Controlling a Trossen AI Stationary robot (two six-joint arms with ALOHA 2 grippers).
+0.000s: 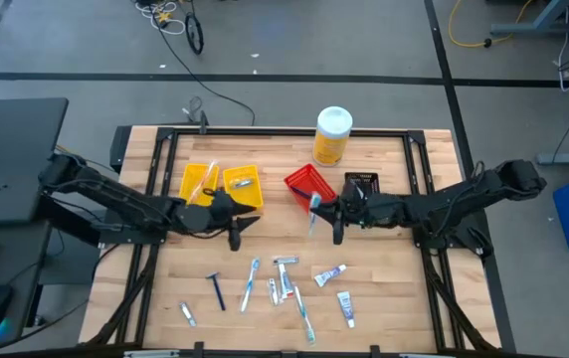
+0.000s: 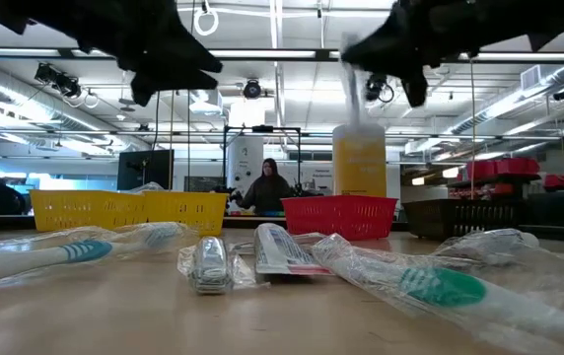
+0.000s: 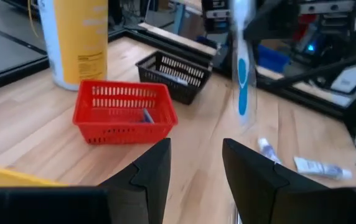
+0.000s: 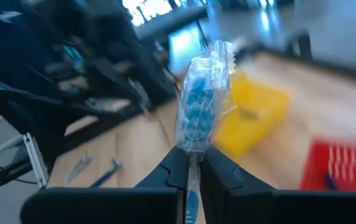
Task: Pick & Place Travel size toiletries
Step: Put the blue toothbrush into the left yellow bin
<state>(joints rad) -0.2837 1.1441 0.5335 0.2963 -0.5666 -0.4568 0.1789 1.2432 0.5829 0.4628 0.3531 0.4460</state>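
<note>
My right gripper [image 1: 330,213] is shut on a blue-white toothbrush [image 1: 314,214] in clear wrap, in the air in front of the red bin [image 1: 307,183]. In the low view the toothbrush [image 2: 350,81] shows blurred above the red bin [image 2: 339,217]. My left gripper [image 3: 193,163] is open and holds nothing; it hovers in front of the yellow bins [image 1: 221,185], and the held toothbrush [image 3: 242,74] shows ahead of it. More toothbrushes, tubes, a razor [image 1: 217,289] and packets lie flat on the near half of the table [image 1: 280,283]. My right gripper pinches the wrapped toothbrush between its two fingers [image 4: 177,169], at the neck below the head [image 4: 193,152]. The wrapped blue head [image 4: 199,102] sticks out past the fingertips. The fingers come level from the table's right and lie across the brush, which is near upright and lifted clear.
A tall yellow canister with a white lid [image 1: 331,134] stands at the far edge. A black bin [image 1: 361,184] sits right of the red bin. The red bin holds a small item [image 3: 145,116]. A person [image 2: 267,187] stands in the room beyond the table.
</note>
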